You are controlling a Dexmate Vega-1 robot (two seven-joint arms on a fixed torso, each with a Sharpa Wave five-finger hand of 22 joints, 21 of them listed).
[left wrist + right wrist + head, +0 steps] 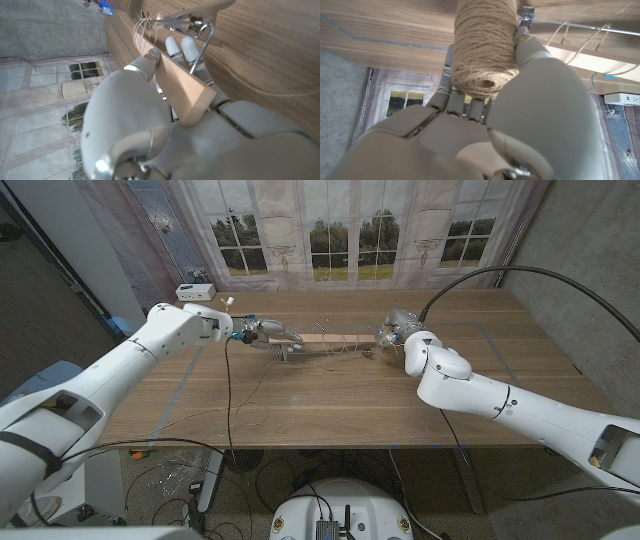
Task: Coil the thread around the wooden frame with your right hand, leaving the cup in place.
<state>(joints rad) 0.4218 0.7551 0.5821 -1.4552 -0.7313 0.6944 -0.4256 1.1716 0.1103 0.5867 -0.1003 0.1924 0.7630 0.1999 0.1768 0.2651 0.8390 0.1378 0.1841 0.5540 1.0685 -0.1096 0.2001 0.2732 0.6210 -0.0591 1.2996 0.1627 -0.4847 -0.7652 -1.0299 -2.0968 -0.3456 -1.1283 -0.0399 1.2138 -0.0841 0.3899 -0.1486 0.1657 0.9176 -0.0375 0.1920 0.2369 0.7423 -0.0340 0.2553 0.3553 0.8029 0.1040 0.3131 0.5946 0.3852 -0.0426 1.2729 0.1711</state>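
Observation:
A long, thin wooden frame (pixel 335 339) hangs level just above the middle of the table. My left hand (pixel 262 332) grips its left end; in the left wrist view the wooden bar (pixel 182 90) runs between my fingers (pixel 175 47), with a metal clip (pixel 197 25) and thread loops (pixel 145 25) further along it. At the frame's right end my right hand (pixel 402 332) holds a spool of brown twine (pixel 484 45) in its fingers (pixel 532 55). Thread strands cross the frame (pixel 585 56). Loose thread (pixel 262 385) trails over the table under the frame.
A white power strip (pixel 195 291) lies at the table's back left corner. Blue tape lines (pixel 180 395) mark the wooden table (pixel 330 410). A black cable (pixel 228 395) hangs from my left arm across the front of the table. A window backdrop stands behind.

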